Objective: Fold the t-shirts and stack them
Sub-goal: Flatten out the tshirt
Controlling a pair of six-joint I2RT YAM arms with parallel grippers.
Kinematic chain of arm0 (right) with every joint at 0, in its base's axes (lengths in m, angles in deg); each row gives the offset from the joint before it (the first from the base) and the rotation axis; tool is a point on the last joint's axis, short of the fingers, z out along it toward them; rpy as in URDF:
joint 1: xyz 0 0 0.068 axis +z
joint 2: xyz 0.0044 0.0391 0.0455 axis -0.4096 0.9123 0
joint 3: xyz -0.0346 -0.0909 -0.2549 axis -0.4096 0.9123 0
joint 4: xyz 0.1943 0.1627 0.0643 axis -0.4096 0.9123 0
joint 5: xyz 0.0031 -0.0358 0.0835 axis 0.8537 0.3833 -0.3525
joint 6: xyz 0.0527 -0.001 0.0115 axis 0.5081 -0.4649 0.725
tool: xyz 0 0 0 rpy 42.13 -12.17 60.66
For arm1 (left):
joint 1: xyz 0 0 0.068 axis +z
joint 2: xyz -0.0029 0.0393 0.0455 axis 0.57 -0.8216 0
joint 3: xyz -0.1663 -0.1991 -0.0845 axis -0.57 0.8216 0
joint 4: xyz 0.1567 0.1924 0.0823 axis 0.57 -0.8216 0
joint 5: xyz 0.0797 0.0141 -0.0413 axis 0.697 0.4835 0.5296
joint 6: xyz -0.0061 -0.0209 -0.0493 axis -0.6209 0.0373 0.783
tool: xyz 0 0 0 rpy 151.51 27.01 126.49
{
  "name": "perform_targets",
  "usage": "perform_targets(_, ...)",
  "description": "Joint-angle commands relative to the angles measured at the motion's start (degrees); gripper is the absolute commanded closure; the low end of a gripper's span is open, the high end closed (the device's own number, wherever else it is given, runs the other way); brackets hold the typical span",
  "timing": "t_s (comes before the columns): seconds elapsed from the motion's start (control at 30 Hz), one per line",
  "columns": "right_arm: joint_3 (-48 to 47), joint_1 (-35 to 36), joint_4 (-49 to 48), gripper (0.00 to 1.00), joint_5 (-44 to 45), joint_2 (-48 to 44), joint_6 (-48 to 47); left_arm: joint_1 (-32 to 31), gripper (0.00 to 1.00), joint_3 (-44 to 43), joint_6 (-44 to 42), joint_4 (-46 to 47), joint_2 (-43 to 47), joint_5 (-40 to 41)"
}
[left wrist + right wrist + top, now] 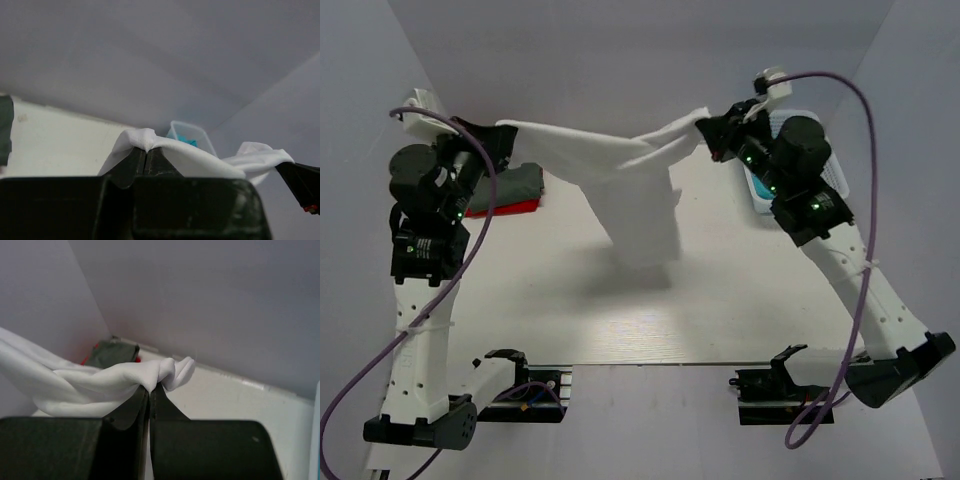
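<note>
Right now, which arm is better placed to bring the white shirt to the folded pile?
Left, probably. The left pincer is shut on the white shirt right beside the grey-and-red pile; the right pincer grips the far end, by the basket.

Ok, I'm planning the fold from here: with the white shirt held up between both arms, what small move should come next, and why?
Probably lower both together to lay it flat on the table. The left gripper and right gripper are each shut on a bunched edge of the white t-shirt, whose body hangs twisted between them over the table.
</note>
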Motion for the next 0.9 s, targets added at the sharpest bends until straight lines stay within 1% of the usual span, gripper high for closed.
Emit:
perform_targets(0.0,-7.2,-0.1,0.4,1.00,4.3,-2.3,-4.3,-0.1,1.00,-7.5,-1.9,-1.4,0.9,-1.2)
perform_targets(0.1,-10.9,-0.1,-0.4,1.00,6.2,-4.0,-5.6,-0.1,1.00,-11.8,-2.5,-2.6,1.4,0.3)
perform_targets(0.13,-11.3,-0.1,-0.8,1.00,9.9,-4.2,-7.1,-0.1,1.00,-12.5,-2.5,-2.6,1.4,1.0)
perform_targets(0.17,-13.1,-0.1,-0.8,1.00,11.2,-4.1,-7.5,-0.1,1.00,-13.6,-2.5,-3.4,1.4,2.6)
perform_targets(0.23,-14.3,-0.1,0.0,1.00,15.1,-3.7,-9.1,-0.1,1.00,-14.2,-2.5,-5.1,-0.4,3.4)
perform_targets(0.33,-15.6,-0.2,0.8,1.00,17.4,-2.0,-10.2,-0.1,1.00,-15.0,-2.5,-5.1,-3.1,3.1)
perform_targets(0.43,-14.9,-0.4,-0.1,1.00,19.6,1.3,-10.4,-0.1,1.00,-14.5,-1.8,-3.8,-6.0,2.4)
perform_targets(0.47,-14.8,-0.4,-0.6,1.00,21.4,2.0,-10.4,-0.1,1.00,-13.9,-1.8,-3.0,-8.3,1.9)
perform_targets(0.5,-15.1,-0.5,-0.8,1.00,21.9,5.1,-10.8,-0.1,1.00,-13.9,-1.8,-3.0,-9.6,1.9)
perform_targets(0.57,-16.0,-0.8,-1.1,1.00,23.5,7.9,-11.1,0.4,1.00,-15.0,-1.8,-3.0,-12.9,1.1)
perform_targets(0.6,-18.5,-1.1,-1.0,1.00,23.9,12.6,-11.7,0.4,1.00,-15.9,-1.8,-3.0,-16.3,1.1)
perform_targets(0.67,-20.8,-2.0,-1.5,1.00,24.8,16.2,-13.4,1.1,1.00,-18.9,-2.4,-3.0,-19.6,0.5)
perform_targets(0.7,-27.1,-2.3,-0.7,1.00,24.6,22.0,-13.7,1.1,1.00,-20.6,-2.4,-3.0,-21.7,0.5)
perform_targets(0.73,-29.5,-2.9,0.3,1.00,24.6,23.9,-13.8,1.1,1.00,-25.2,-3.0,-3.6,-25.9,0.5)
perform_targets(0.77,-35.3,-3.4,2.4,1.00,24.0,27.8,-13.2,1.1,1.00,-28.2,-3.7,-5.6,-28.1,0.5)
perform_targets(0.8,-38.3,-4.1,3.3,1.00,22.3,29.6,-12.7,1.1,1.00,-31.2,-4.4,-6.5,-30.4,0.5)
perform_targets(0.83,-45.7,-4.3,4.3,1.00,21.9,32.4,-12.4,1.1,1.00,-37.8,-5.1,-7.4,-32.6,-0.1)
perform_targets(0.87,-48.1,-5.0,4.0,1.00,20.0,34.4,-12.4,1.1,1.00,-41.4,-5.7,-10.4,-37.0,-0.8)
